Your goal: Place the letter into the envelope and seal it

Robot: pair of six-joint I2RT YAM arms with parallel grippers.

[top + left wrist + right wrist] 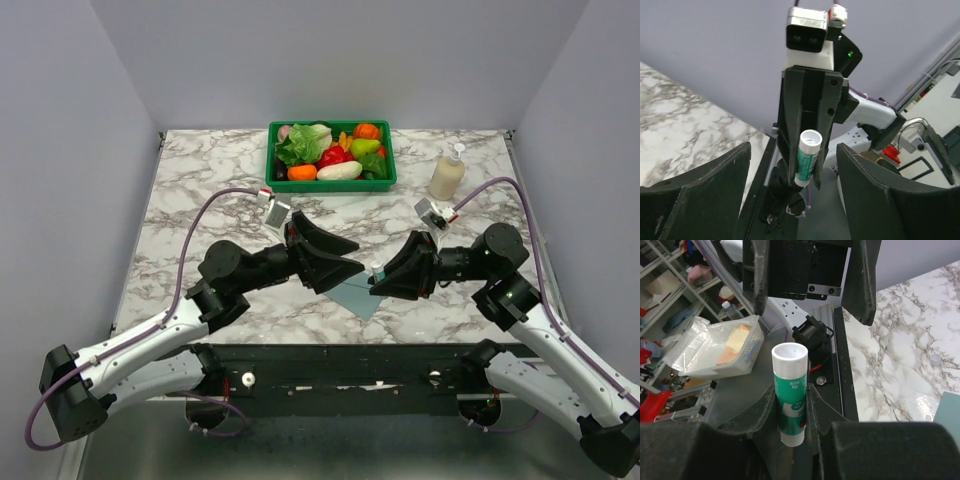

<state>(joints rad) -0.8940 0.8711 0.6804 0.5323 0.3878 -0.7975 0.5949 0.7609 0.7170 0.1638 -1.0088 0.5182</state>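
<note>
Above mid-table, your R gripper (791,415) pinches white-and-green plastic glue stick (790,380); L gripper (794,146) spread, empty. Beneath lies flat teal paper envelope (362,298); letter unseen. Risk: thin grip lets stick slip, smearing envelope.

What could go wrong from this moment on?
The right end effector grips the white-and-green glue stick tube by its lower half only, so a nudge from the open left end effector facing it might tilt or dislodge it. Both end effectors hang close together over the flat teal paper envelope; a misjudged move could make them collide or shift it.
</note>
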